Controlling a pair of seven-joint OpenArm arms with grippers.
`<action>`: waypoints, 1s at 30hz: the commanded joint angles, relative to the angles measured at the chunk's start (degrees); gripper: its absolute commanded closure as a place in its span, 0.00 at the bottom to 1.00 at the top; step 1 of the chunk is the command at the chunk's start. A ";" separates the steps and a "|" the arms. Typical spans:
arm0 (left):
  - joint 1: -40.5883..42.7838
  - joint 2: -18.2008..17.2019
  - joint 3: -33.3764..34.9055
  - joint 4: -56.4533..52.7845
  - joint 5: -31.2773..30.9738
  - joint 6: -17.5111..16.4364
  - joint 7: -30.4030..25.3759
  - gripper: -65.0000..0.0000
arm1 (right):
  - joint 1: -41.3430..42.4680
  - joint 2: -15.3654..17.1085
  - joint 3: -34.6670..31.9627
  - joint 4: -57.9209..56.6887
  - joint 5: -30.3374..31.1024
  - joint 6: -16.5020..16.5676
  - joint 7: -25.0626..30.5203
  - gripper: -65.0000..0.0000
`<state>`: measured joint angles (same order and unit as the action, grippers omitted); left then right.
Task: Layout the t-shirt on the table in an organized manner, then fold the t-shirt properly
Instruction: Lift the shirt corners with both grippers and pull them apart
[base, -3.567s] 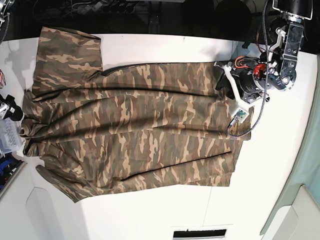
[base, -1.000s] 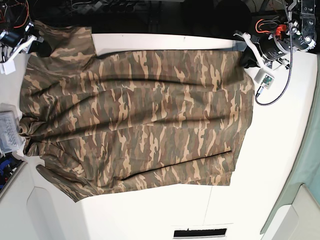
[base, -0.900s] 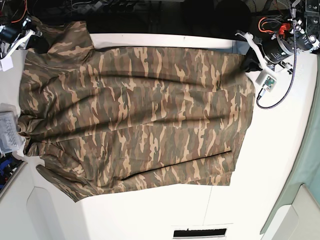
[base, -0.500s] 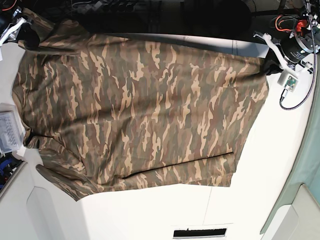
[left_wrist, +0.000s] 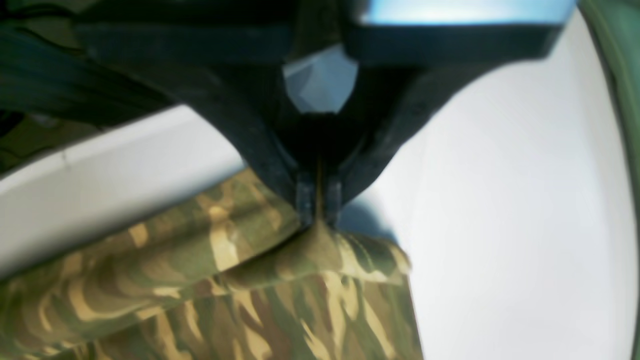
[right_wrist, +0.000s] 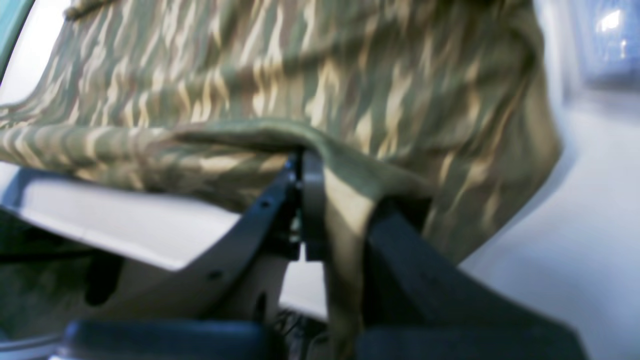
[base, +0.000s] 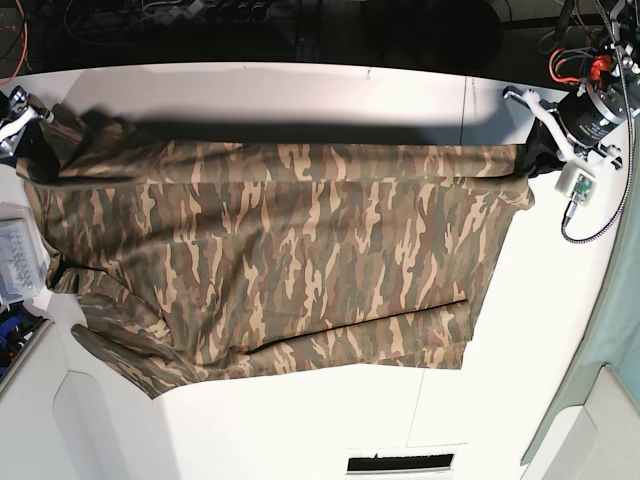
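The camouflage t-shirt (base: 290, 260) lies spread across the white table (base: 540, 380), its far edge held up slightly and casting a shadow strip behind it. My left gripper (base: 537, 157) is shut on the shirt's far right corner; in the left wrist view the gripper (left_wrist: 317, 217) pinches a peak of the shirt (left_wrist: 300, 300). My right gripper (base: 33, 140) is shut on the far left corner; in the right wrist view the gripper (right_wrist: 320, 200) has the shirt (right_wrist: 350, 75) draped over its fingers. The neck label is hidden.
A clear plastic box (base: 17, 260) sits at the table's left edge beside the shirt. A dark seam line (base: 465, 100) crosses the table at right. A teal cloth (base: 622, 300) borders the right side. A vent slot (base: 400, 465) is at the front.
Both grippers have risen with the shirt's far edge. The cloth, lying on the table before, now has its far edge held up, leaving bare table behind it.
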<state>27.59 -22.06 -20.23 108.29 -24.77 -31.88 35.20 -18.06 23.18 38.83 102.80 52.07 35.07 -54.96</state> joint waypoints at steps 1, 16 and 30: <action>-1.29 -0.81 -0.31 -0.77 0.24 0.61 -0.72 1.00 | 1.68 1.81 0.11 -0.39 -0.26 -0.35 1.40 1.00; -15.96 -5.97 3.76 -12.59 0.42 0.98 -2.45 1.00 | 25.09 10.56 -8.74 -23.02 -3.45 -0.55 4.68 1.00; -31.80 -6.03 17.68 -35.32 8.37 4.15 -11.02 1.00 | 32.48 6.73 -24.41 -38.03 -16.61 -0.81 14.97 1.00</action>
<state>-3.18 -26.85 -2.15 72.16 -16.14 -28.38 25.28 13.21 28.82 14.11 64.07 34.72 34.24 -41.19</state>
